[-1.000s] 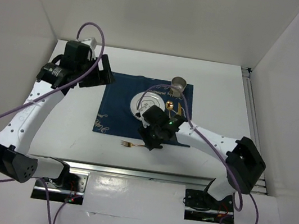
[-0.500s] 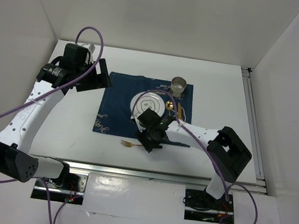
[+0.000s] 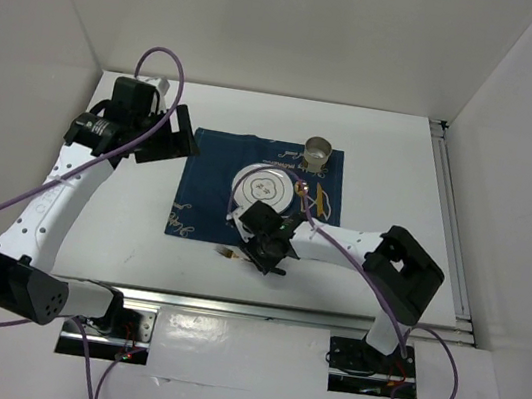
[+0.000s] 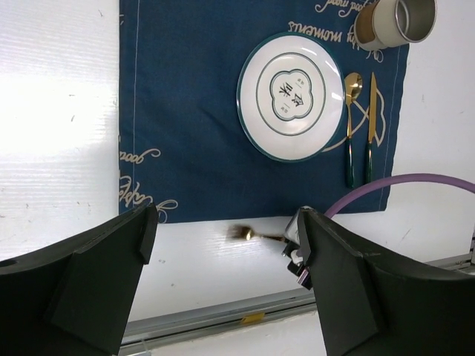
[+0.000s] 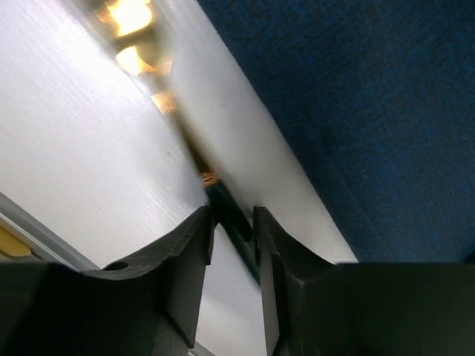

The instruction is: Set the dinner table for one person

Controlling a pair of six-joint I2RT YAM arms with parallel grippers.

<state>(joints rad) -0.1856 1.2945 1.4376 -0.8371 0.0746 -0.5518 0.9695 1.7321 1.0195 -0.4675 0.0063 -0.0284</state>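
Observation:
The dinner table [image 3: 121, 217] is a white top with a navy placemat [image 3: 205, 200] on it. On the mat are a white plate [image 3: 266, 187], a gold spoon [image 3: 301, 187], a knife [image 3: 318, 203] and a metal cup [image 3: 317, 151]. A gold fork [image 4: 249, 234] with a dark green handle [image 5: 226, 208] lies on the bare table just in front of the mat. My right gripper [image 5: 234, 222] is low over it, its fingers straddling the handle with a narrow gap left. My left gripper [image 4: 226, 282] hovers wide open and empty, high over the mat's left edge.
A silver rail [image 3: 259, 310] runs along the table's near edge, close to the fork. A purple cable [image 4: 401, 185] loops over the right arm. White walls enclose the table on three sides.
The right gripper came almost straight down to the fork and narrowed its jaws around the handle. The fork shifted slightly. The left arm barely moved.

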